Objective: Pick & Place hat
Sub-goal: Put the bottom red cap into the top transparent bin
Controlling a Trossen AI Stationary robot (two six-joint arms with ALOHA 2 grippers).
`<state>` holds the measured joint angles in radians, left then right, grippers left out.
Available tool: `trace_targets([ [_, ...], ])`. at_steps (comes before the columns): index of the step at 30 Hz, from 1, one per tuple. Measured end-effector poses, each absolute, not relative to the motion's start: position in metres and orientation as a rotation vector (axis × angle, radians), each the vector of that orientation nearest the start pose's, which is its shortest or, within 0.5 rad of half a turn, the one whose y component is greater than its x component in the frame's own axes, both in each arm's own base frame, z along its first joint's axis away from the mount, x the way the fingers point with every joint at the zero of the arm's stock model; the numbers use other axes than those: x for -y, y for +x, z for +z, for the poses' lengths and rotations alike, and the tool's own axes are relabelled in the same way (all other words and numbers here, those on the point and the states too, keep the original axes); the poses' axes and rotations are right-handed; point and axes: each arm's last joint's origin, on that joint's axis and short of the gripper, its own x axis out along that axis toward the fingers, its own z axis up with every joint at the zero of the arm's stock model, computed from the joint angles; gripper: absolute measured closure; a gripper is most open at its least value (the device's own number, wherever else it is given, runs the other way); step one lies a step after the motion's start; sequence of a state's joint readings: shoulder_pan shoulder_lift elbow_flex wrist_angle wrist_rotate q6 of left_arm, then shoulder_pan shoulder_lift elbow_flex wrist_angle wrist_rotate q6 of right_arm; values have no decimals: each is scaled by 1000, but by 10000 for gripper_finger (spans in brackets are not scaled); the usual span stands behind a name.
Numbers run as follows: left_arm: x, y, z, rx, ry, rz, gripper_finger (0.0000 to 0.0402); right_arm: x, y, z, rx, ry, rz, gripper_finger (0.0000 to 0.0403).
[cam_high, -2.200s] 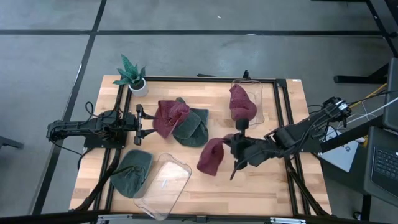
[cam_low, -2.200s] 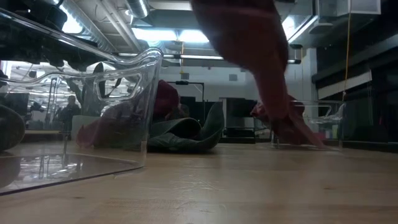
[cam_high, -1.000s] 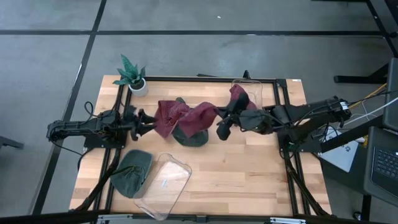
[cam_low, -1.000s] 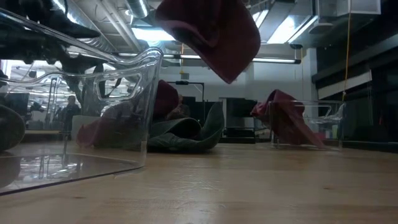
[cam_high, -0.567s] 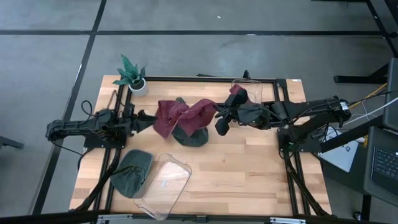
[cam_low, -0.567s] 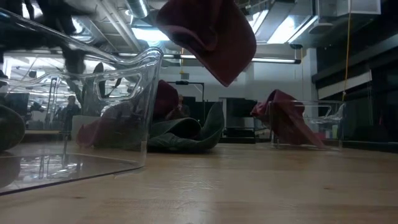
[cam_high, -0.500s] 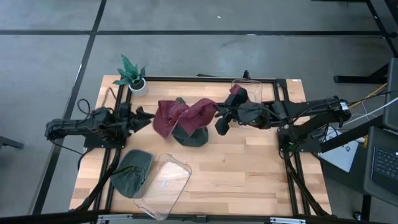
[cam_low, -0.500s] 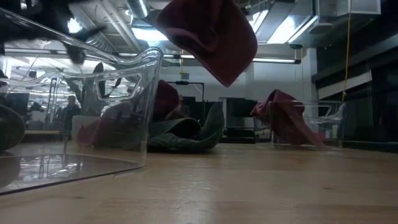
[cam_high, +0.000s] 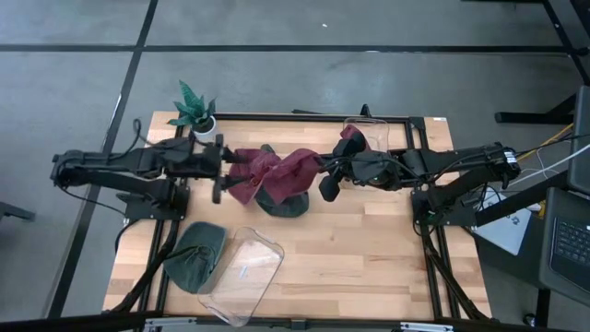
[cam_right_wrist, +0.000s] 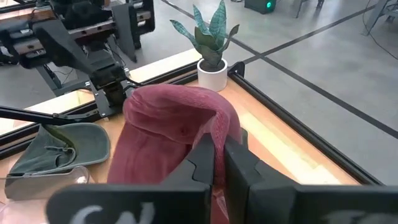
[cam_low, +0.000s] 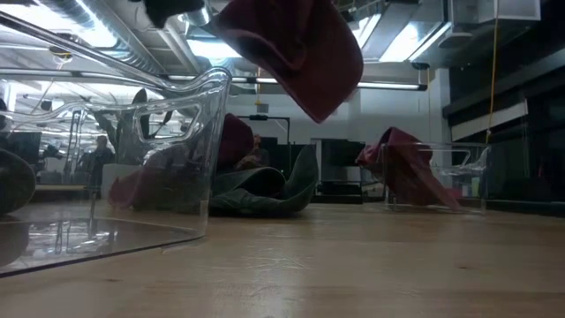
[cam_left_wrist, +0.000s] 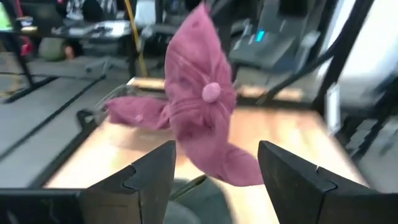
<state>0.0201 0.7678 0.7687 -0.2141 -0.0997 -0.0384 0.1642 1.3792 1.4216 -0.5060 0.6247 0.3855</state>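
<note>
Right gripper (cam_high: 324,171) pinches a soft maroon fabric hat (cam_high: 293,171) above mid-worktop; part-open left gripper (cam_high: 219,169) nears; a mistimed handover could drop it.

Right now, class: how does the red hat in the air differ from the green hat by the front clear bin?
The red hat hangs above the table, pinched by the right end effector; the green hat lies on the table, touched by no end effector. The red hat droops crumpled; the green hat sits flatter. Both are soft cloth caps.
</note>
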Motion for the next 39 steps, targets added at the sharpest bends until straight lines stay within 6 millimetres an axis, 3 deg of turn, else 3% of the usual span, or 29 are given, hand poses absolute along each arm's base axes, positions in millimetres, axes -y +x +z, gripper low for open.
trace_targets([
  [10,-4,212,366,-334,99,176,178,-31,292,392,-338,191,-526,386],
  [22,-3,258,349,-458,110,165,178,-31,292,392,-346,160,-520,386],
  [31,-2,265,358,-432,96,111,178,-29,293,392,-342,171,-531,386],
  [39,-3,268,347,-512,106,135,178,-28,295,396,-300,188,-529,386],
])
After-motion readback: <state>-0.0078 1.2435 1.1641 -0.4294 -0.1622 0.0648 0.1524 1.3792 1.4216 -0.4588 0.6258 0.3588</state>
